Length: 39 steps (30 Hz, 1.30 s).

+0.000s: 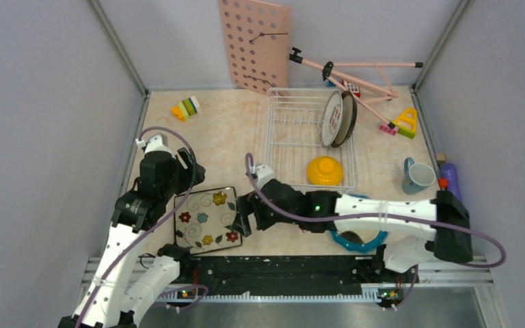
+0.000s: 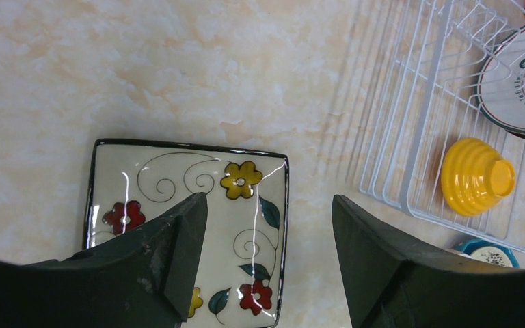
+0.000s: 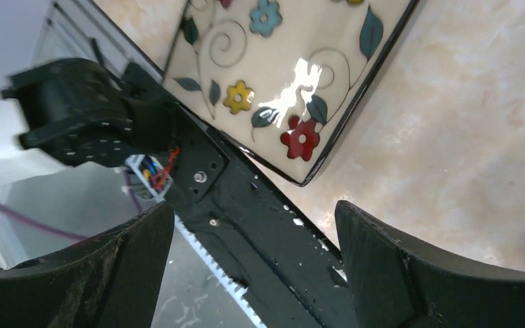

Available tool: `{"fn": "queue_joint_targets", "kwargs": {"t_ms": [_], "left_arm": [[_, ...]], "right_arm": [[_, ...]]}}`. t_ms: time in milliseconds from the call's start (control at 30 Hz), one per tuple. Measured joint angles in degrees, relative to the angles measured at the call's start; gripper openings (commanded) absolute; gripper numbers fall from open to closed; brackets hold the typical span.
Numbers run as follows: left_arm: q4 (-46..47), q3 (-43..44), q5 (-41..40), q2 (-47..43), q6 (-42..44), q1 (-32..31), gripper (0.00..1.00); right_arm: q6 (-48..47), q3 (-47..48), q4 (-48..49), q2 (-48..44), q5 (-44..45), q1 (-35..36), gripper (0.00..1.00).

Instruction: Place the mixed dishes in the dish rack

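The square floral plate [image 1: 207,220] lies flat on the table at the near left. My left gripper [image 1: 190,169] is open and empty above its far edge; in the left wrist view the gripper [image 2: 266,225] straddles the plate's [image 2: 178,171] right edge. My right gripper [image 1: 243,215] is open and empty beside the plate's right near corner [image 3: 294,55]. The white dish rack [image 1: 294,140] holds the brown-rimmed round plate [image 1: 335,119] on edge and the yellow-orange bowl [image 1: 325,171] upside down. The teal dish [image 1: 359,240] lies under my right arm. The small blue cup [image 1: 417,175] stands right of the rack. The pink cup is partly in view at the right edge of the right wrist view.
A pink pegboard [image 1: 256,44] and a pink tripod [image 1: 355,72] lean at the back. Toy blocks lie at the back left [image 1: 186,107] and back right [image 1: 405,123]. A purple bottle [image 1: 451,179] lies by the right wall. A black rail [image 1: 280,270] runs along the near edge.
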Motion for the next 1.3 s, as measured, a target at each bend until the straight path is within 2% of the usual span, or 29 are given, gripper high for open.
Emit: {"fn": "queue_joint_targets", "kwargs": {"t_ms": [167,300,433,767,1067,1200,1300], "left_arm": [[-3.2,1.6,-2.7,-1.0,0.6,0.0,0.73],[-4.7,3.3,-4.9,-2.9,1.6,0.0,0.73],[-5.2,4.0,-6.3,-4.8,2.5,0.0,0.73],[-5.2,4.0,-7.1,-5.3,3.0,0.0,0.73],[-5.2,3.9,-7.4,-5.3,4.0,0.0,0.73],[-5.0,3.4,-7.4,-5.2,4.4,0.0,0.73],[-4.7,2.9,-7.4,-4.9,4.4,0.0,0.73]], "right_arm": [[3.3,-0.1,3.5,9.0,2.1,1.8,0.85],[4.9,0.6,5.1,11.9,3.6,1.6,0.8],[6.2,2.0,7.5,15.1,1.3,0.1,0.78],[11.6,1.8,14.0,20.4,-0.5,-3.6,0.75],[15.2,1.2,15.1,25.8,3.8,-3.6,0.74],[16.1,1.2,16.1,27.0,4.0,-3.6,0.71],[17.2,1.2,18.6,28.0,3.0,-3.6,0.64]]}}
